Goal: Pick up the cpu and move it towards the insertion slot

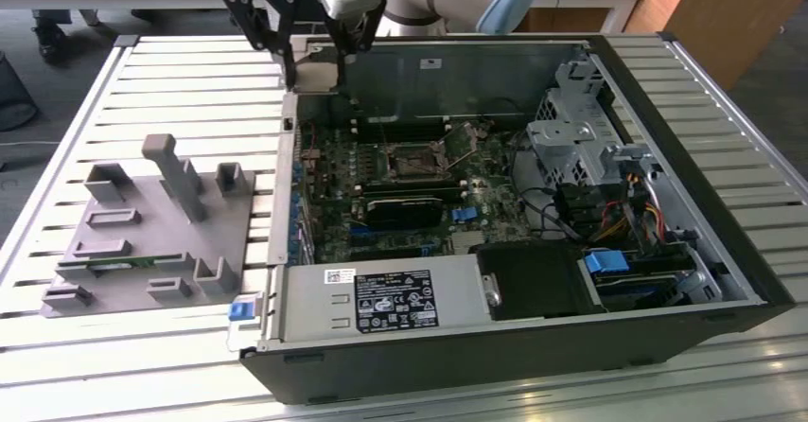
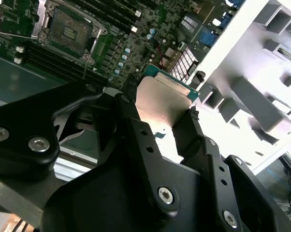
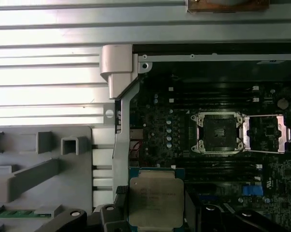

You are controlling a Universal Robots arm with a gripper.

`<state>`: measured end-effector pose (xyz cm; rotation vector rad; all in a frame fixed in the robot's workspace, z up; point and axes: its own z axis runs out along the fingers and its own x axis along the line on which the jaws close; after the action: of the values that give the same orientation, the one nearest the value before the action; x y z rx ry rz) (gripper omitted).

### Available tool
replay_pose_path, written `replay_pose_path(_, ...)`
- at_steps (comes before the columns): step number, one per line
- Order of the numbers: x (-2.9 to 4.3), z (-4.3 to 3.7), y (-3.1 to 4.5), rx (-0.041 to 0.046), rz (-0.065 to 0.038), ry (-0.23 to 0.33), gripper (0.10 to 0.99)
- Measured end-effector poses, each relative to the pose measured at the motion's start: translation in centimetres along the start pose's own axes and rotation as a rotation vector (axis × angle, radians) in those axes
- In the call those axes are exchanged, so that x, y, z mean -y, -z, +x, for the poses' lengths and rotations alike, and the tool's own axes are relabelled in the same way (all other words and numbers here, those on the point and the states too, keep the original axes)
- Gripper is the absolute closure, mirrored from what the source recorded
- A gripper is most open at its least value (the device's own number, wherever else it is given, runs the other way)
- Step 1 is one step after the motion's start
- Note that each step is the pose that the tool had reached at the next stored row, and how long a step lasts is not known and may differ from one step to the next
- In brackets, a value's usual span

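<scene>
My gripper point(image 1: 316, 55) hangs high above the back left corner of the open computer case point(image 1: 707, 148) in the exterior view. It is shut on the cpu point(image 2: 162, 99), a flat square chip with a silvery top and a green edge, pinched between the two black fingers point(image 2: 132, 87). In the first wrist view the cpu point(image 3: 155, 200) sits in the gripper point(image 3: 155, 205), over the case wall and short of the motherboard. The insertion slot point(image 3: 218, 133) lies open on the board with its metal bracket swung aside, apart from the chip. The slot point(image 1: 411, 162) is mid-board, also seen as a socket point(image 2: 68, 31).
A grey plastic tray point(image 1: 151, 223) with upright posts stands on the slatted table point(image 1: 177, 81), on the exterior view's left of the case. A green memory stick point(image 3: 24, 211) lies in the tray. Inside the case are a power supply point(image 1: 378, 299), cables and drive cages point(image 1: 581, 148).
</scene>
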<state>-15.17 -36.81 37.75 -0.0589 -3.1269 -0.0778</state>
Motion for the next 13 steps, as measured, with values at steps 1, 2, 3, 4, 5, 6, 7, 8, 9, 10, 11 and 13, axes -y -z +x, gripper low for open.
replay_pose_path(1,-0.09,-0.13,-0.01,0.0000,0.000,-0.001,0.541)
replay_pose_path(2,-0.19,-0.26,-0.02,0.0000,0.000,-0.002,0.541)
replay_pose_path(3,-0.28,-0.38,-0.03,0.0001,0.000,-0.002,0.541)
replay_pose_path(4,-0.37,-0.51,-0.04,0.0001,0.000,-0.003,0.541)
replay_pose_path(5,-0.46,-0.64,-0.05,0.0002,0.000,-0.004,0.541)
replay_pose_path(6,-0.55,-0.77,-0.06,0.0003,0.000,-0.005,0.541)
replay_pose_path(7,-0.64,-0.90,-0.07,0.0003,0.000,-0.005,0.541)
replay_pose_path(8,-0.73,-1.02,-0.08,0.0003,0.000,-0.006,0.541)
replay_pose_path(9,-0.82,-1.15,-0.10,0.0004,0.000,-0.007,0.541)
replay_pose_path(10,-0.91,-1.29,-0.10,0.0004,0.000,-0.008,0.541)
replay_pose_path(11,-1.01,-1.43,-0.11,0.0003,0.000,-0.008,0.541)
replay_pose_path(13,-1.19,-1.68,-0.14,0.0005,0.000,-0.010,0.541)
